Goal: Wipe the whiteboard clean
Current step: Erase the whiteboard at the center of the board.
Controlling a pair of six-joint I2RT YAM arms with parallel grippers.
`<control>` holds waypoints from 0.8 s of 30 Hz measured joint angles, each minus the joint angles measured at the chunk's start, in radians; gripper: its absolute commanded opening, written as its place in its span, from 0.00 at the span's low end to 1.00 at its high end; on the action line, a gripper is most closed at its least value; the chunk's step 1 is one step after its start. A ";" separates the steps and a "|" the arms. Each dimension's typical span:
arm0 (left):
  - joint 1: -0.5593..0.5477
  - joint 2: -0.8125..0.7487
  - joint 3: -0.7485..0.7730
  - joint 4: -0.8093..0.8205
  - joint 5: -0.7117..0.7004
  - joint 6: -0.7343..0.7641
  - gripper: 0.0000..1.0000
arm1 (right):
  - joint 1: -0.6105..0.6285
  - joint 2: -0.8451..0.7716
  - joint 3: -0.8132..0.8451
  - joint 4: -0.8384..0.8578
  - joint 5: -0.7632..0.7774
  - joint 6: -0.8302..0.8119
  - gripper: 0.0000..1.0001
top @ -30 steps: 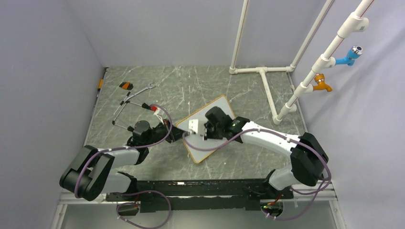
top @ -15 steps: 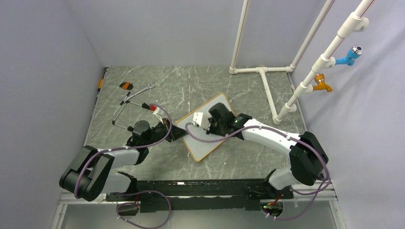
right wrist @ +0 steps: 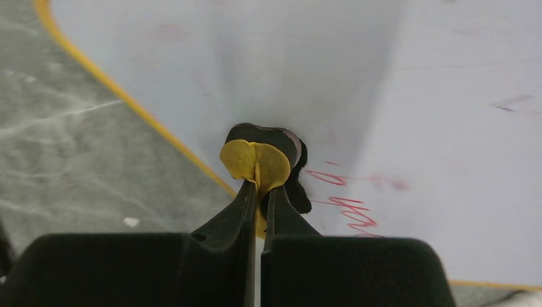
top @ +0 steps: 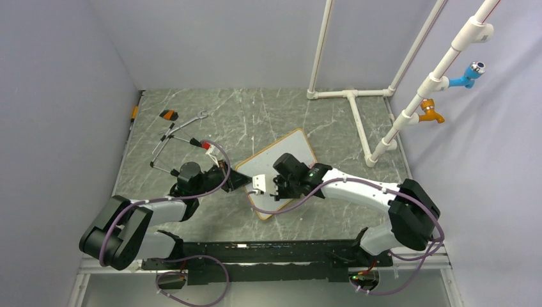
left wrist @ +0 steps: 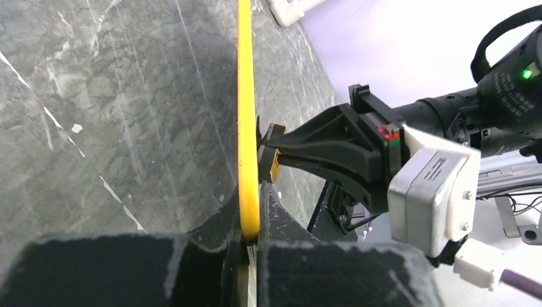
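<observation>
Marble tabletop (top: 255, 115), white pipe frame (top: 350, 94), blue tap (top: 466, 75), orange tap (top: 431, 114)

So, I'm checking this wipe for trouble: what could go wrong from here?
The left fingers pinch the whiteboard only by its thin frame edge; a hard stroke might twist it loose. The right fingers hold the small eraser narrowly, so it could tilt out. Red writing beside it may get missed.

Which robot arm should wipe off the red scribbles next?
Right. The right gripper pinches the yellow eraser on the whiteboard, just beside the red scribbles. The left gripper is clamped on the board's edge, holding it.
</observation>
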 measured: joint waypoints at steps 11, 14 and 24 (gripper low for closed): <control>-0.002 -0.002 0.000 0.003 -0.014 0.004 0.00 | -0.086 0.011 0.036 0.066 0.126 0.132 0.00; -0.002 -0.002 0.000 0.004 -0.014 0.001 0.00 | -0.117 0.011 0.051 0.110 0.161 0.162 0.00; -0.002 -0.002 0.000 0.000 -0.005 0.002 0.00 | -0.011 0.009 0.013 -0.008 0.021 0.032 0.00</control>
